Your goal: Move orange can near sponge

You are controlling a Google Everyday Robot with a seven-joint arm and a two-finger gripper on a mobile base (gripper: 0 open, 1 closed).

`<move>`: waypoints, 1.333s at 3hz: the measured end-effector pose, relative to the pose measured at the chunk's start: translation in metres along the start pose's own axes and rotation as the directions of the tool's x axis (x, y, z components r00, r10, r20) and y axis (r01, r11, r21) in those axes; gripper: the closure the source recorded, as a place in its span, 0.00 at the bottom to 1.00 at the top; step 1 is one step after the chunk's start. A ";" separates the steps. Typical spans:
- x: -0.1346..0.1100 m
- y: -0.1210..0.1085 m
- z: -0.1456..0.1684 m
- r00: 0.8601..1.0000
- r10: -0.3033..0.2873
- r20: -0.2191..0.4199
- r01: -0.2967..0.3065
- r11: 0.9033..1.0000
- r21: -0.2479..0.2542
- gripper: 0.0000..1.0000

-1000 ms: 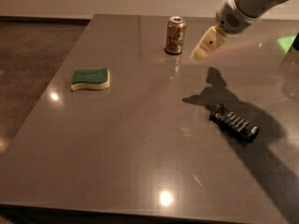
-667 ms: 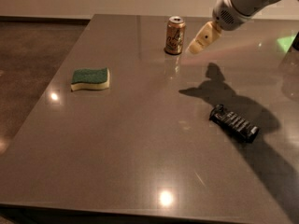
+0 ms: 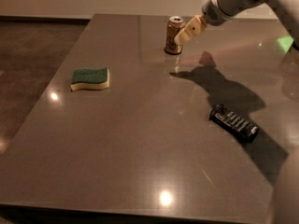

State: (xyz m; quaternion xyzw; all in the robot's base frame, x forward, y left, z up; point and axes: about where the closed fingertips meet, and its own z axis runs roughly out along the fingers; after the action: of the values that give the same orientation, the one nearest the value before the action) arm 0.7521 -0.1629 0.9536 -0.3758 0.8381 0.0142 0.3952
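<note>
The grey table carries orange can, sponge and black ribbed object; gripper beside the can.

No readable text, marking on orange can illegible, pincer just beside it

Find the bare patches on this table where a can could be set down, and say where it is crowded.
Bare: the table's near part, in front of the sponge and black object; also the stretch between sponge and can. Crowded: the far edge, where the gripper hangs close beside the can.
</note>
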 end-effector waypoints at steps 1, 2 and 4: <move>-0.010 -0.007 0.019 0.999 0.025 0.032 -0.025 1.000 -0.003 0.00; -0.013 -0.018 0.047 0.997 0.066 0.032 -0.066 0.998 -0.003 0.00; -0.024 -0.008 0.082 0.994 0.101 0.049 -0.099 0.994 -0.049 0.00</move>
State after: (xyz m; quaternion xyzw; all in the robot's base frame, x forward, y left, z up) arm 0.8206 -0.1272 0.9152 -0.3419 0.8449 0.0632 0.4066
